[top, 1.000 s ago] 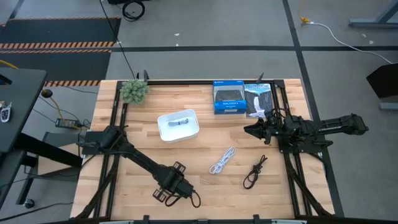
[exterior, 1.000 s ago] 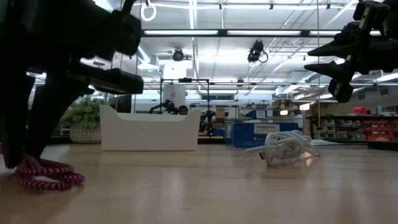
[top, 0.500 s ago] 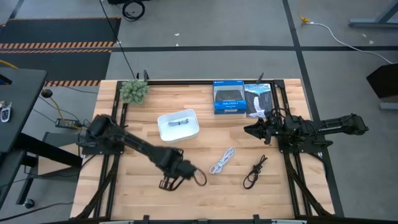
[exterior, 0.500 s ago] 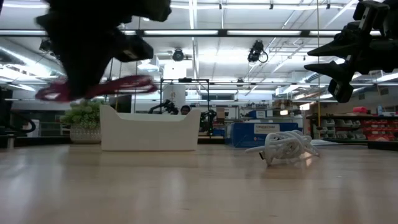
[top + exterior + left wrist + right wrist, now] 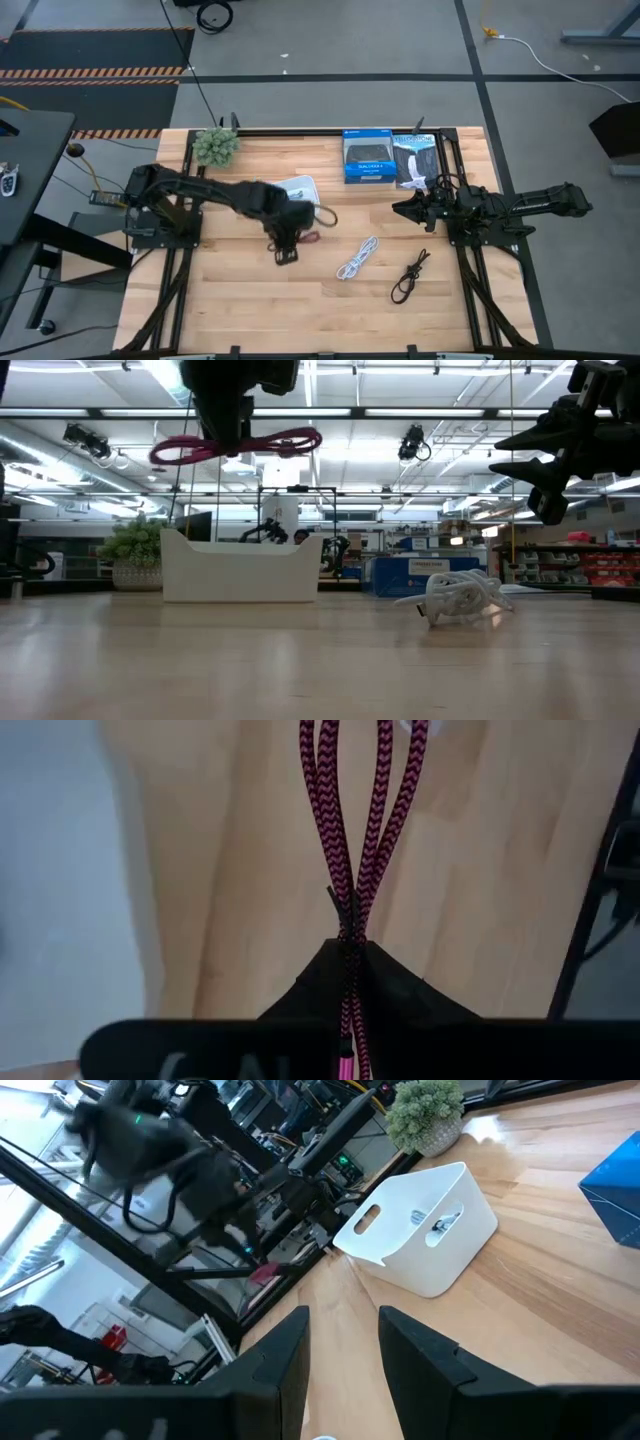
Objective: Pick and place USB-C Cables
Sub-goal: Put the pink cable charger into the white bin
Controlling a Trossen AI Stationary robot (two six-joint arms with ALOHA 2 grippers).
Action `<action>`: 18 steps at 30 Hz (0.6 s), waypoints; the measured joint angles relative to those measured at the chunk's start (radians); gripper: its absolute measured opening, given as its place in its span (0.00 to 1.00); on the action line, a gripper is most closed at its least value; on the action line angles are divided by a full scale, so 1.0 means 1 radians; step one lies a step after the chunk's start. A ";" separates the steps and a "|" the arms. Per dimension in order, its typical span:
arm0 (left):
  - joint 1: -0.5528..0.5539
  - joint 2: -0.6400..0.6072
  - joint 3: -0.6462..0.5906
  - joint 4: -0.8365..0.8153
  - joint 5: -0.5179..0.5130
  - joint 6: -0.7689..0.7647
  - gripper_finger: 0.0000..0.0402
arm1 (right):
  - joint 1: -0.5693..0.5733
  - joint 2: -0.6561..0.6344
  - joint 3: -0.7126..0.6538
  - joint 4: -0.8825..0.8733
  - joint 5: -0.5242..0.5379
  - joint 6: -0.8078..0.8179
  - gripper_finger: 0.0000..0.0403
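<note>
The maroon cable is a braided bundle in my left gripper, which is shut on it above the table beside the white tray's near side. The silver-grey cable lies inside the tray. On the wood rest the white cable, seen as a coil in the low view, and the black cable. My right gripper hovers open near the table's right side, above the black cable's far end, holding nothing. My left gripper pinches the maroon cable's bundled strands between its two shut fingers, coming from above and pointing down. The bundle is lifted clear of the table and lies roughly level below the fingers, with loops sticking out on both sides.
Two blue-and-black retail boxes sit at the far edge. A small green plant stands at the far left corner. Black frame rails run along both table sides. Bare wood lies along the near half.
My left gripper rose from the table's near edge and swung toward the far side and right, up to the white tray, turning as it went. It stayed shut on the maroon cable, which came off the wood and now hangs clear.
</note>
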 joint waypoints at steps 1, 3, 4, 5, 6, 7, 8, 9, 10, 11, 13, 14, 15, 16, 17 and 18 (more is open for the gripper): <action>0.020 -0.005 0.000 -0.003 0.002 -0.001 0.05 | 0.000 0.000 0.000 0.000 0.000 0.000 0.32; 0.060 -0.009 0.000 -0.012 0.001 0.006 0.05 | 0.000 0.000 0.000 0.000 0.000 0.000 0.32; 0.081 -0.010 0.000 -0.011 0.001 0.013 0.05 | 0.000 0.000 0.000 0.000 0.000 0.000 0.32; 0.102 -0.009 0.000 -0.013 0.001 0.028 0.05 | 0.000 0.000 0.000 0.000 0.000 0.000 0.32; 0.121 -0.009 0.000 -0.017 0.000 0.042 0.05 | 0.000 0.000 0.000 0.001 0.000 0.000 0.32; 0.140 -0.009 0.000 -0.018 0.000 0.060 0.05 | 0.000 0.000 0.000 0.000 0.000 0.000 0.32; 0.160 -0.009 0.000 -0.017 0.000 0.078 0.05 | 0.000 0.000 0.000 0.000 0.000 0.000 0.32; 0.179 -0.009 0.000 -0.016 0.000 0.087 0.05 | 0.000 0.000 0.000 0.002 0.000 0.000 0.32; 0.198 -0.008 0.000 -0.017 0.000 0.096 0.05 | 0.000 0.000 0.000 0.001 0.000 0.000 0.32; 0.217 -0.008 0.000 -0.017 0.000 0.106 0.05 | 0.000 0.000 0.000 0.000 0.000 0.000 0.32; 0.251 -0.008 0.000 -0.016 0.000 0.121 0.05 | 0.000 0.000 0.000 0.001 0.000 0.000 0.32; 0.267 -0.008 0.000 -0.016 -0.001 0.132 0.05 | 0.000 0.000 0.000 0.000 0.000 0.000 0.32; 0.281 -0.008 0.000 -0.016 -0.001 0.141 0.05 | 0.000 0.000 0.000 0.001 0.000 0.000 0.32; 0.293 -0.007 0.000 -0.016 -0.004 0.151 0.05 | 0.000 0.000 0.000 0.001 0.000 0.000 0.32; 0.303 -0.005 0.000 -0.015 -0.009 0.162 0.05 | 0.000 0.000 0.000 0.000 0.001 0.000 0.32; 0.313 0.000 0.000 -0.013 -0.014 0.170 0.05 | 0.000 0.000 0.000 0.001 0.001 0.000 0.32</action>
